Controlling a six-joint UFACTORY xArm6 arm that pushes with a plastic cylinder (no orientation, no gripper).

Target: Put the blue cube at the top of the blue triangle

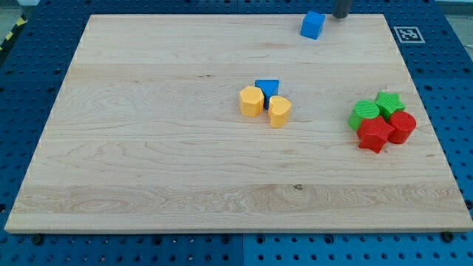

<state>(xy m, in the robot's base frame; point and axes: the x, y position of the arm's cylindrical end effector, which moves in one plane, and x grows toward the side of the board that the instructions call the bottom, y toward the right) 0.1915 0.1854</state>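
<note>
Not far along tbh; blue cube [312, 25] sits up near the view's top edge of the tabletop [148, 148], well apart from the blue triangle [267, 88] in the middle, so basically the whole push is left. My tip [341, 15] is at the very top, just right of the cube, prob not touching it, can't say for sure. No claw on this rig btw, just a plain dark rod, so nothing to spread or clamp. Going by the pic, cube needs to slide down-left and stop just above the triangle; that spot looks free. Triangle has two yellow blocks [264, 105] snug against its lower side, rounded-ish shapes; off right there's a tight clump of green blocks [373, 109] and red blocks [388, 129]. Blocks look like ribbed plastic w/ fine lines; tabletop is pale wood, visible grain, smooth.
</note>
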